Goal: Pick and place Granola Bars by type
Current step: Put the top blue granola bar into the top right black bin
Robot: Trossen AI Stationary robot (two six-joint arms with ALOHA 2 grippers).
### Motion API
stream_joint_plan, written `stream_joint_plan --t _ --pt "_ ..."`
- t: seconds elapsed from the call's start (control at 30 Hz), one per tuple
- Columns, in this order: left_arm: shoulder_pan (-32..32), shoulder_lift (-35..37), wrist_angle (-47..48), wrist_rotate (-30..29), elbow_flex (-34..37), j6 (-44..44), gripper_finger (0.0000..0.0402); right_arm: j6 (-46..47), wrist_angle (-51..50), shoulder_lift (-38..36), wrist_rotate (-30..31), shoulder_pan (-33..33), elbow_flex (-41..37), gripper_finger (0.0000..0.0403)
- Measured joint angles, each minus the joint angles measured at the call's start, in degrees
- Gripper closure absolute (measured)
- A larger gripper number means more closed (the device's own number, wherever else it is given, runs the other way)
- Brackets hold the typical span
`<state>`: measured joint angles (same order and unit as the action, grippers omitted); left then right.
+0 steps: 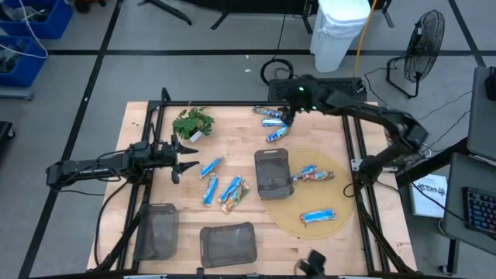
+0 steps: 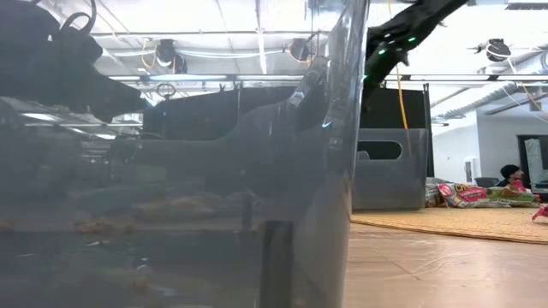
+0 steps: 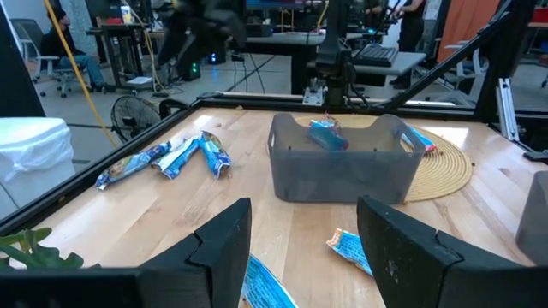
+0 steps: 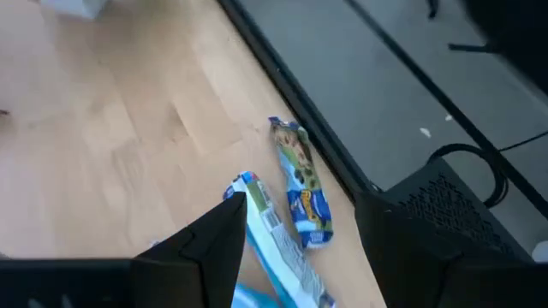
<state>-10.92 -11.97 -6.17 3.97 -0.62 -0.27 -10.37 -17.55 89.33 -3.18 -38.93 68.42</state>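
Observation:
Granola Bars lie in three groups on the wooden table. Three blue ones (image 1: 271,122) lie by the far edge, several (image 1: 221,186) lie at the middle, and some (image 1: 319,216) rest on a round woven mat (image 1: 341,194). My right gripper (image 4: 300,248) hovers open, slanting down over the far group, with a blue bar (image 4: 301,184) and a white-blue bar (image 4: 274,235) below its fingers. In the high view it (image 1: 285,115) sits just above those bars. My left gripper (image 1: 182,155) waits open and level at the table's left, near the middle bars.
A dark mesh tray (image 1: 273,170) stands at the centre, empty. Two more trays (image 1: 159,232) (image 1: 227,244) sit by the near edge; one fills most of the low view. A green plant sprig (image 1: 192,122) lies far left. Black frame rails (image 1: 232,104) border the table.

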Motion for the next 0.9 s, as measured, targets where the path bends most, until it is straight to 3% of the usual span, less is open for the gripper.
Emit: stream_joint_plan --t 0.2,0.4,0.9 --pt "0.02 0.0 -0.02 0.0 0.0 0.0 0.0185 -2.04 -5.9 11.17 0.04 -0.88 8.29 0.0193" --pt "0.02 -0.01 -0.02 0.0 0.01 0.0 0.0185 -2.47 -7.45 17.46 0.01 -1.62 10.75 0.0193" --pt "0.01 0.0 -0.01 0.0 0.01 -0.01 0.0186 -0.36 -8.81 20.14 -0.02 -3.32 10.75 0.0193"
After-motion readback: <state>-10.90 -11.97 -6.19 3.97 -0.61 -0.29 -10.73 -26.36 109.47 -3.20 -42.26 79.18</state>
